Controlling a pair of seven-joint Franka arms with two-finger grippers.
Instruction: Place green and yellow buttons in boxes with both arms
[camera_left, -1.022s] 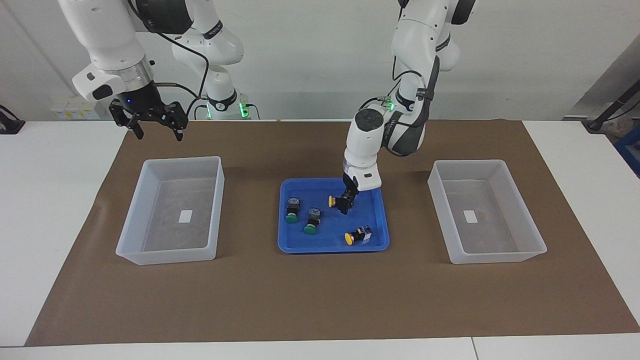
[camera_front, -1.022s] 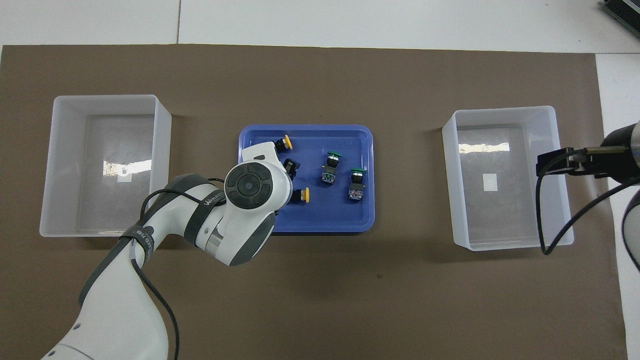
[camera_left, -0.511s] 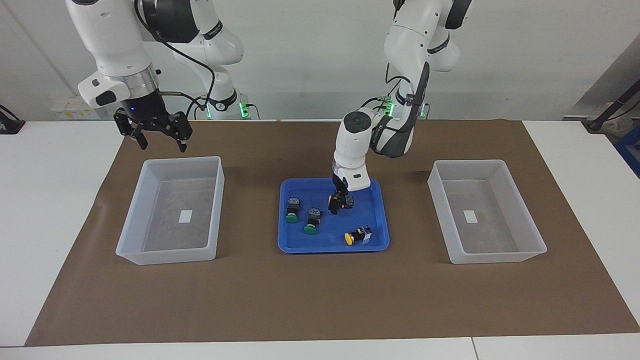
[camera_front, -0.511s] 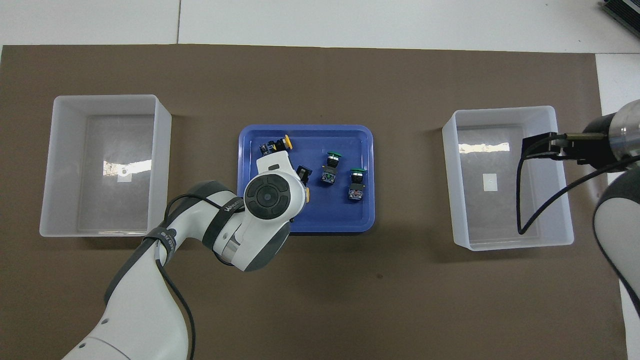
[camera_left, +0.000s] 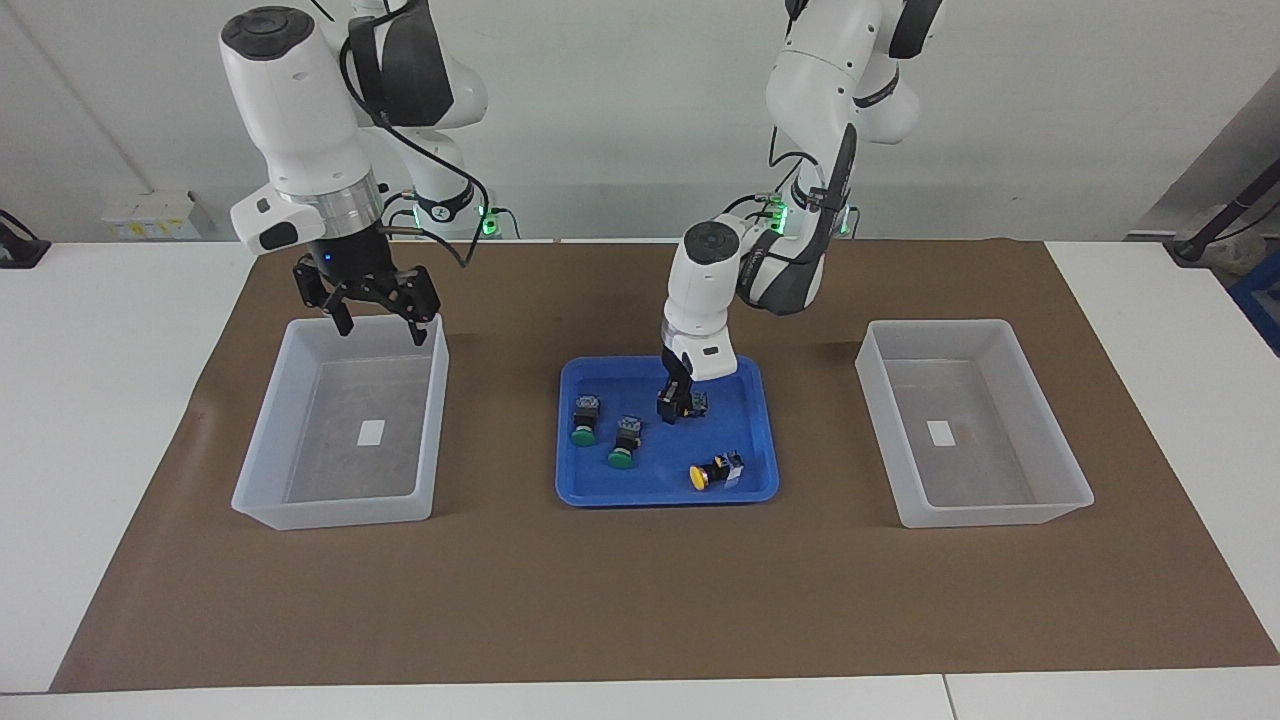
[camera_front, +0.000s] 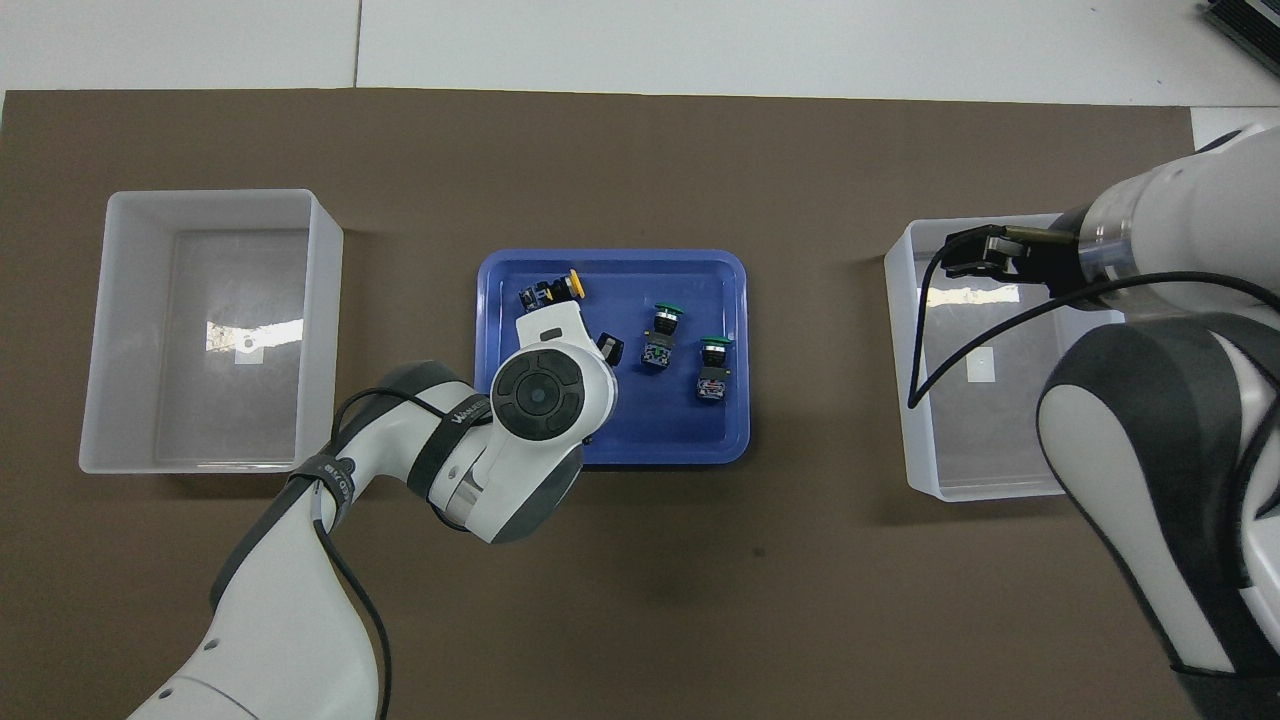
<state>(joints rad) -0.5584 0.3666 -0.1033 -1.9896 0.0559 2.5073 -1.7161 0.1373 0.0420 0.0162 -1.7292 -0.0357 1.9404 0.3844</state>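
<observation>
- The white table (camera_left: 90, 420) carries a wide brown mat (camera_left: 640, 590) that covers most of its top; a pale wall (camera_left: 620, 110) stands past the robots' end, with a dark stand at the left arm's end of the room.
- The right arm (camera_left: 300, 110) hangs its right gripper (camera_left: 380, 328) over the box (camera_left: 340, 505) at its own end of the table, fingers spread wide and holding nothing.
- The left arm (camera_left: 800, 130) bends down into the blue tray (camera_left: 600, 495), which sits mid-mat between the two boxes.
- The second box (camera_left: 985, 510) lies toward the left arm's end; each box shows only a small white label on its floor, and the long axis of each runs toward and away from the robots.
- The left gripper (camera_left: 678, 412) is low in the tray's robot-side half, its fingers around a dark switch body; the wrist hides much of it from above, so whether they pinch it firmly I cannot tell, and its cap colour does not show.
- Two green buttons (camera_left: 582, 420) lie side by side in the tray toward the right arm's end, long axes running toward and away from the robots, green caps pointing away from the robots.
- One yellow button (camera_left: 716, 472) lies on its side at the tray's corner farthest from the robots, long axis across the table, yellow cap pointing toward the right arm's end.
</observation>
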